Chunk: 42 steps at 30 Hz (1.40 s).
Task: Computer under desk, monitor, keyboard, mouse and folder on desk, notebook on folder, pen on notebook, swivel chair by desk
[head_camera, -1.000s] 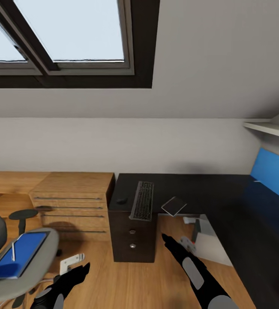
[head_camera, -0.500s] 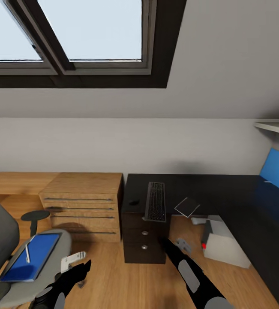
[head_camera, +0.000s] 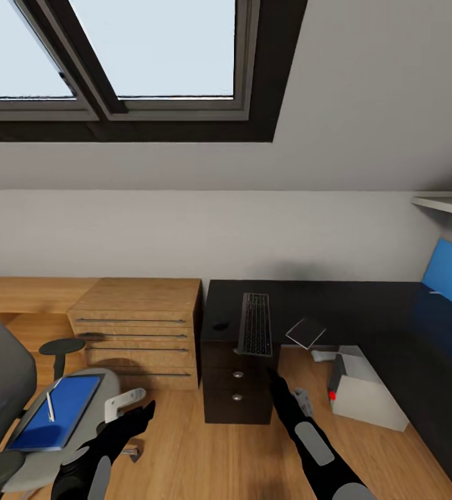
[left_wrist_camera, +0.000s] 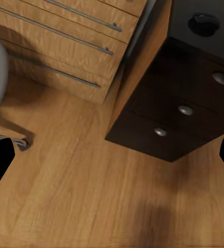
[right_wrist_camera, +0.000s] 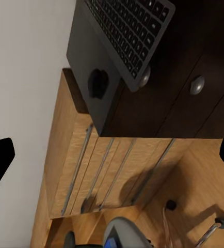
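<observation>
The black desk (head_camera: 364, 305) carries the keyboard (head_camera: 255, 333), overhanging its front edge, and the dark mouse (head_camera: 220, 326) beside it. A dark flat notebook (head_camera: 305, 333) juts off the desk edge. The grey computer (head_camera: 364, 392) stands on the floor under the desk. At left the swivel chair (head_camera: 3, 389) holds the blue folder (head_camera: 55, 413) with a white pen (head_camera: 49, 406) on it. My left gripper (head_camera: 141, 415) hangs open beside the chair seat. My right gripper (head_camera: 274, 379) is open in front of the desk drawers (left_wrist_camera: 184, 111). The monitor is out of view.
A light wooden chest of drawers (head_camera: 139, 330) stands against the desk's left end. A small black round armrest (head_camera: 62, 347) is on the chair. A blue wall panel (head_camera: 451, 274) runs along the right. Small grey parts (head_camera: 302, 399) lie on the wooden floor.
The whole picture has shifted right, so the camera turned left. My left gripper sits a little higher in the view, and the right arm reaches nearer the drawers.
</observation>
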Tool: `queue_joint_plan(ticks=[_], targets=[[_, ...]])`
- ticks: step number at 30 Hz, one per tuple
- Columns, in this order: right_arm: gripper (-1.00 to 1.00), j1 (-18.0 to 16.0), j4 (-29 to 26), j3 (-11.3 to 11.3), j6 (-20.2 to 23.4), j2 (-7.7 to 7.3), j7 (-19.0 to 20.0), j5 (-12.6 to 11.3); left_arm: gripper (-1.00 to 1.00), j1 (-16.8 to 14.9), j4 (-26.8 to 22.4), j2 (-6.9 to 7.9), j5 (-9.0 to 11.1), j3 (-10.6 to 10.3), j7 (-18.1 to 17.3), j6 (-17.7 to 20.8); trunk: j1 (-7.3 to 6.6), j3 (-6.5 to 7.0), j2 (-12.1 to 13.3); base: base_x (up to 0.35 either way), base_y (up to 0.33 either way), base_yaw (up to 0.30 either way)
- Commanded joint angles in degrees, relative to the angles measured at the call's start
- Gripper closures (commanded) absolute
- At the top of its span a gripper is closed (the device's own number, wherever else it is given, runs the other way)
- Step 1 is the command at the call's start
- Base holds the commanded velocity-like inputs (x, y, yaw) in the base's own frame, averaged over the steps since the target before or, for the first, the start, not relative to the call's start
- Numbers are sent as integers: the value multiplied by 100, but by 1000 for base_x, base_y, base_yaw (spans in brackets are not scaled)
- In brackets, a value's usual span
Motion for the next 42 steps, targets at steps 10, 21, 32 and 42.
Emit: queue_joint_plan(ticks=[10, 21, 32, 42], targets=[[-100, -4, -5, -21, -31, -22, 96, -78, -100, -5, -15, -9, 29, -8, 35, 88, 224, -193, -416, 0, 0, 0], [-100, -4, -5, -35, -35, -75, 80, -78, -100, -5, -18, -9, 19, -61, 35, 90, 465, -391, -857, 0, 0, 0], [-100, -4, -40, -21, -211, -80, 84, -64, -100, 69, -86, -1, 25, -61, 35, 91, 707, -588, -1298, 0, 0, 0], [-100, -4, -36, -22, -255, -81, 72, -62, -100, 152, -142, -9, 21, -64, 45, 75, 926, -768, -1699, 0, 0, 0]])
